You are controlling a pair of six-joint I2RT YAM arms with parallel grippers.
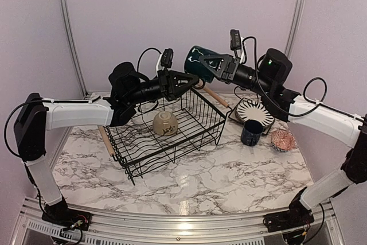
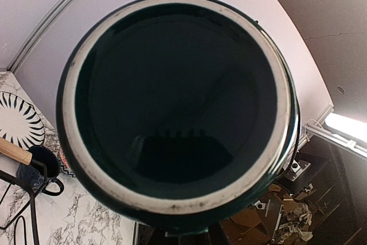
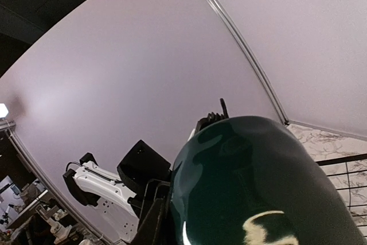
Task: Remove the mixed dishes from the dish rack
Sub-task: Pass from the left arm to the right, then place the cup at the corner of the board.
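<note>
A dark green mug (image 1: 199, 63) hangs in the air at the upper middle of the overhead view, above the far corner of the dish rack (image 1: 143, 153) and between the two arms. The left gripper (image 1: 190, 82) is closed and seems to pinch its handle, with the base turned straight at that wrist camera. This looks like a handover. The right gripper (image 1: 213, 63) lies against the mug's other side, but I cannot tell whether its fingers have closed on it. One small cream bowl (image 1: 165, 123) sits in the rack. A striped plate (image 1: 256, 111), a second mug (image 1: 251, 132) and a pinkish bowl (image 1: 282, 140) stand at centre right on the table (image 1: 218, 176), a glossy white marble pattern with grey veins. Plain lilac walls and metal posts close it in
</note>
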